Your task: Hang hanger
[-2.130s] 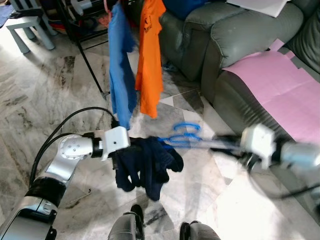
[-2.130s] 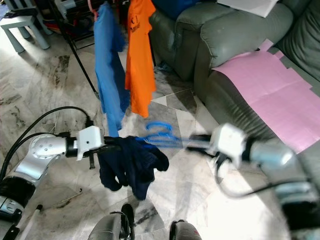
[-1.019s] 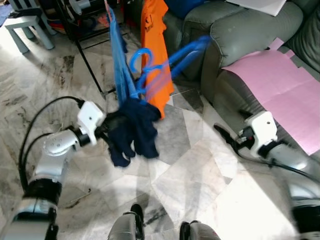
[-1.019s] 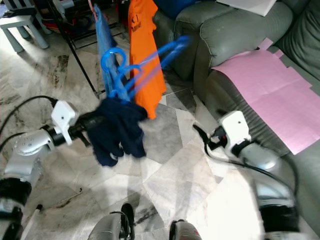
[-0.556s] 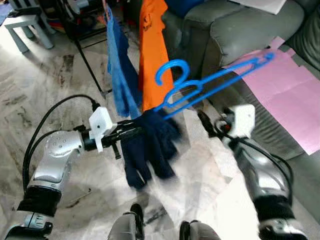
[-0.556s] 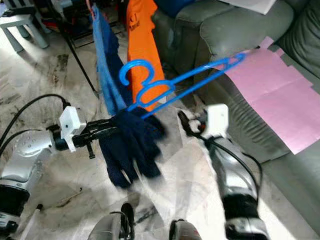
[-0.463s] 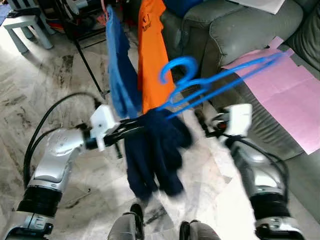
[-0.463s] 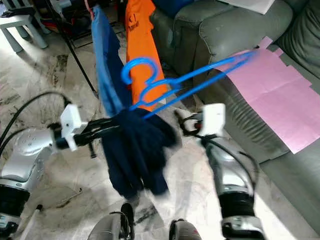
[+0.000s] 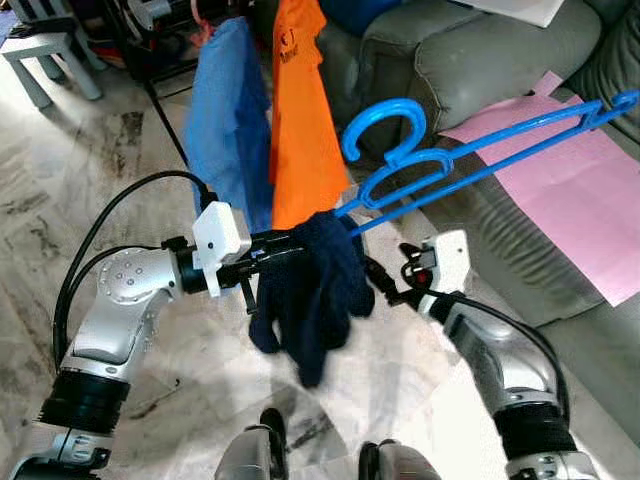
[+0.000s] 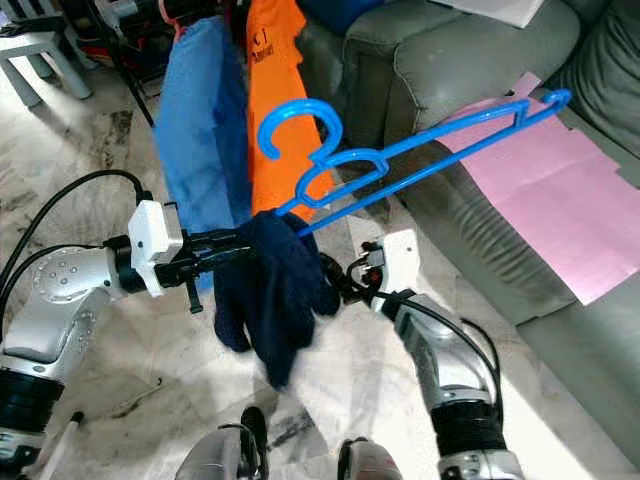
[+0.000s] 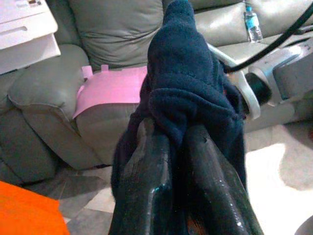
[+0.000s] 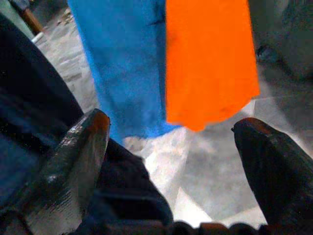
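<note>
Holding the dark navy garment pinched tight between my left fingers, I carry the blue hanger with it; the bar rises toward 2 o'clock over the grey sofa, hook uppermost. My right gripper sits just beside the cloth at 3 o'clock, fingers spread wide, empty. Judgement: the hanger is light, rigid plastic, probably slick; the garment is soft and bunched, so the load can pivot or slide in the grip. Best hold: the neck under the hook. The orange shirt and blue shirt hang at 12 o'clock, marking the rail.
</note>
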Tool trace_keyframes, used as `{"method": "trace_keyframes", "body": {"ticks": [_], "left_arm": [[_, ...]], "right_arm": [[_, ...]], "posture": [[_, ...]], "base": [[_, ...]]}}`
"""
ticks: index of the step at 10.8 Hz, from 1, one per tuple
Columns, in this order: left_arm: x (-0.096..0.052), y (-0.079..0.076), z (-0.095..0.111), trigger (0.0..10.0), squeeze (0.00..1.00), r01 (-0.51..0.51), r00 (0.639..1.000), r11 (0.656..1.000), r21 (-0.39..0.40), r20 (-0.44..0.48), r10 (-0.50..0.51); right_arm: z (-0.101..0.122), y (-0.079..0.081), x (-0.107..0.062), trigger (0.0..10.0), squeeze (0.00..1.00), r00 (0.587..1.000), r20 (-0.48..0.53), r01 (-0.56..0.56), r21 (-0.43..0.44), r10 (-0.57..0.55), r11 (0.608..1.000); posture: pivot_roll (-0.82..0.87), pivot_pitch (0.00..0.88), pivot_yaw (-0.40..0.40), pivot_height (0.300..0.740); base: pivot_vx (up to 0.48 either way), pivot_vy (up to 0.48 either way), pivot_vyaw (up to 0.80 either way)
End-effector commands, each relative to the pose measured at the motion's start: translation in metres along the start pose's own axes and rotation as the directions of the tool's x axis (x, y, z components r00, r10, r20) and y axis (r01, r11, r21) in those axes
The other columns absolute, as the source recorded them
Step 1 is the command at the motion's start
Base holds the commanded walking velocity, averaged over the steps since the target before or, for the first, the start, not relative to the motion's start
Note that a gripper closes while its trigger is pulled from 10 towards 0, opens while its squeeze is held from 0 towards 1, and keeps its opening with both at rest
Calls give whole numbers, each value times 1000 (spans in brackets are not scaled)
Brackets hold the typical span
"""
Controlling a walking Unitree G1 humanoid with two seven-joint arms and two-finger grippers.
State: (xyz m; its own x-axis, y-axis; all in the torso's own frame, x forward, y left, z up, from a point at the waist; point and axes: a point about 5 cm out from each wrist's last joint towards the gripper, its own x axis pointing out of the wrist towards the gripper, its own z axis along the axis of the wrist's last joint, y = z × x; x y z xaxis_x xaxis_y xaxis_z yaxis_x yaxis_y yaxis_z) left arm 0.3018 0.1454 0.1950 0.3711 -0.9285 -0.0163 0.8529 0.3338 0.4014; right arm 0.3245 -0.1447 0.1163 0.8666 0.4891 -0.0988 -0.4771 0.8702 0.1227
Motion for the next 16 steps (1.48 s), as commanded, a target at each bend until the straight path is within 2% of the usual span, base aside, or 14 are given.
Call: {"method": "trace_keyframes", "body": {"ticks": [1, 3, 7, 8, 9, 11, 13, 14, 16], "left_arm": [[0, 0, 2, 0, 0, 1, 1000, 1000, 15, 6, -1], [-1, -2, -2, 0, 0, 2, 1000, 1000, 8, -11, -2], [1, -2, 1, 0, 0, -3, 1000, 1000, 14, 0, 3], [-1, 0, -1, 0, 0, -16, 1000, 1000, 11, -10, 16], [-3, 0, -5, 0, 0, -22, 1000, 1000, 7, -21, 23], [-4, 0, -9, 0, 0, -35, 999, 999, 1, -29, 35], [-5, 1, -11, 0, 0, -48, 998, 999, -6, -32, 48], [-5, 1, -10, 0, 0, -50, 998, 999, -5, -24, 50], [-2, 3, 4, 0, 0, -38, 998, 999, -34, 55, 40]], "right_arm": [[11, -7, -6, 10000, 0, 996, 75, 40, -12, -39, 999], [28, -14, -12, 10000, 0, 982, 180, 42, 30, -47, 999], [24, -5, -9, 10000, 0, 986, 161, -38, 6, 36, 999], [30, -2, -12, 10000, 0, 975, 212, -68, 12, 64, 998], [42, 6, -19, 10000, 0, 935, 325, -157, 31, 139, 987], [35, 9, -23, 10000, 0, 943, 268, -211, 17, 199, 977], [19, 11, -34, 10000, 0, 949, 181, -260, -25, 260, 965], [13, 9, -38, 10000, 0, 952, 156, -263, -18, 262, 965], [6, -1, -40, 10000, 0, 969, 126, -212, -26, 213, 977]], "posture": [[-71, 250, 31, 740], [-73, 248, 29, 740], [-65, 243, 24, 740], [-64, 241, 23, 740], [-63, 241, 22, 740], [-67, 242, 21, 740], [-70, 246, 20, 740], [-70, 246, 20, 740], [-69, 247, 19, 740]], "base": [[0, 0, 0], [0, 0, 0], [0, 0, 0], [0, 0, 0], [0, 0, 0], [0, 0, 0], [0, 0, 0], [0, 0, 0], [0, 0, 0]]}}
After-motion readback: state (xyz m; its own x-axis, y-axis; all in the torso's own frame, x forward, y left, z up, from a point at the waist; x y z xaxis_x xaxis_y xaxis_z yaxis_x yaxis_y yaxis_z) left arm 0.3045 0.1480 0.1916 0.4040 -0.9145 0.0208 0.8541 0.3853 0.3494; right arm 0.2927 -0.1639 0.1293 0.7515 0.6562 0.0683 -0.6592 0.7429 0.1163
